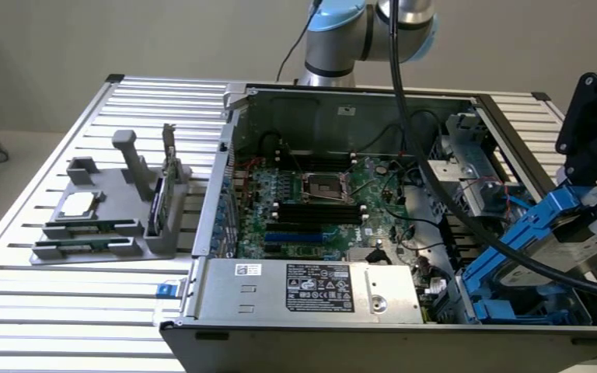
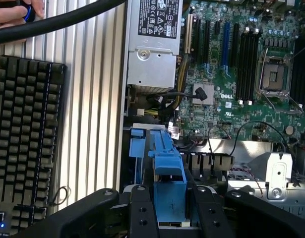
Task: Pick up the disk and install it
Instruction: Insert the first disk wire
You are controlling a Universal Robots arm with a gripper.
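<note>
The disk (image 2: 168,163), blue-railed, clasped firm in the gripper (image 2: 171,203) above the computer case (image 1: 277,109); white "DELL" on the motherboard (image 2: 231,74).

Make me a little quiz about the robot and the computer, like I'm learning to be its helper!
1. True or false: the gripper is shut on the disk.
2. Pick one: what lies on the table beside the computer case? A) a keyboard B) a cup C) a book
3. Fill the gap: the plastic rails on the disk are coloured ____.

Key: 1 true; 2 A; 3 blue.
</note>
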